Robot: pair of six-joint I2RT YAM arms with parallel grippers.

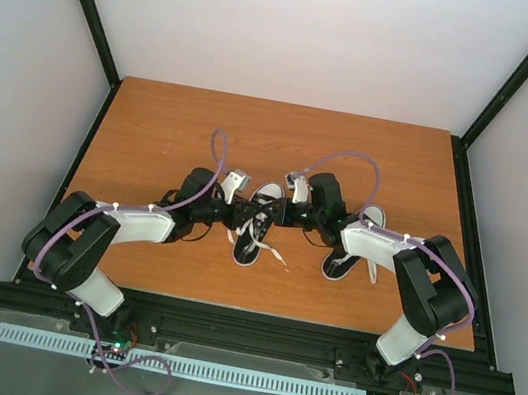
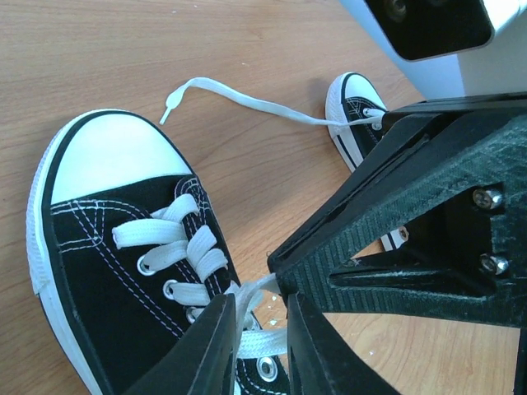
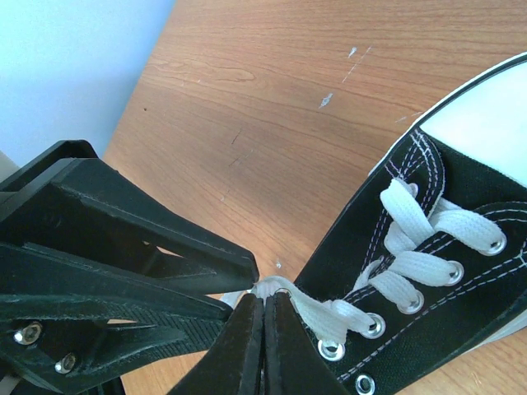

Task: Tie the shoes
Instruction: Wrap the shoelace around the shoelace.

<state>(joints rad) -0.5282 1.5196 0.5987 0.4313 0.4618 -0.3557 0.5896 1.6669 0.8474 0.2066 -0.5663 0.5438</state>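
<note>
Two black shoes with white toe caps stand toes away on the wooden table; the left shoe (image 1: 249,246) has both grippers over it and the right shoe (image 1: 339,264) lies partly under the right arm. My right gripper (image 3: 263,298) is shut on a bunched white lace (image 3: 329,313) beside the top eyelets. My left gripper (image 2: 259,300) meets it from the other side. Its jaws stand narrowly apart around a strand of lace (image 2: 239,303) that lies against one finger. Another lace tail (image 2: 247,99) trails across the wood towards the far shoe (image 2: 352,103).
The wooden table (image 1: 164,130) ends at a black frame on every side but the far one, with white walls behind. Loose lace ends (image 1: 279,258) lie beside the left shoe. The two arms cross the table's near half, their fingers almost touching.
</note>
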